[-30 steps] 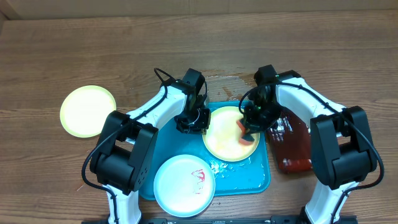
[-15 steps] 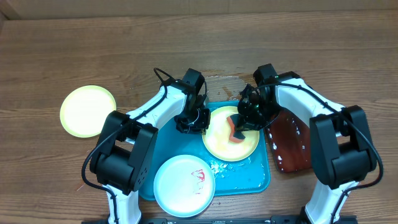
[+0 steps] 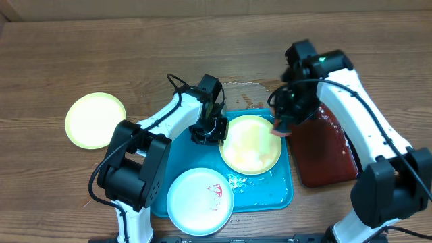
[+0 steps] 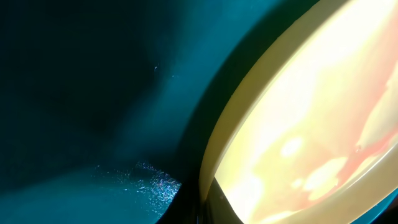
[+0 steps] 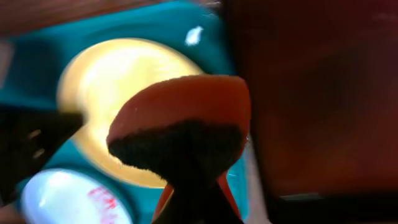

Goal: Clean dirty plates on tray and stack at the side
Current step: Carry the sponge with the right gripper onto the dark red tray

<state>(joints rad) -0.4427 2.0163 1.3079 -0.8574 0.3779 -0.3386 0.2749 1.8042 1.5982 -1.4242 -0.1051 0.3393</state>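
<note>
sponge at plate rim, left arm pinning the plate

left gripper [image 3: 209, 131] is pressed together on the 9 o'clock rim of the yellow plate [image 3: 250, 145]. in the left wrist view a dark fingertip sits right on that rim. right gripper [image 3: 283, 120] pinches an orange sponge [image 5: 186, 106] with a dark scrub face. it hangs at the plate's 2 o'clock rim, by the edge of the red tray [image 3: 331, 158].

the yellow plate lies in the 2 o'clock part of the blue tray [image 3: 273, 194]. blue plate [image 3: 196, 202] sits at the tray's 7 o'clock corner, overhanging the rim, with a red smear on its white centre. white flecks lie on the tray floor between the two plates. second yellow plate [image 3: 95, 120] rests on the table [image 3: 101, 54] at the tray's 9 o'clock, well apart from it. the red tray lies just beside the blue tray at 3 o'clock.
</note>
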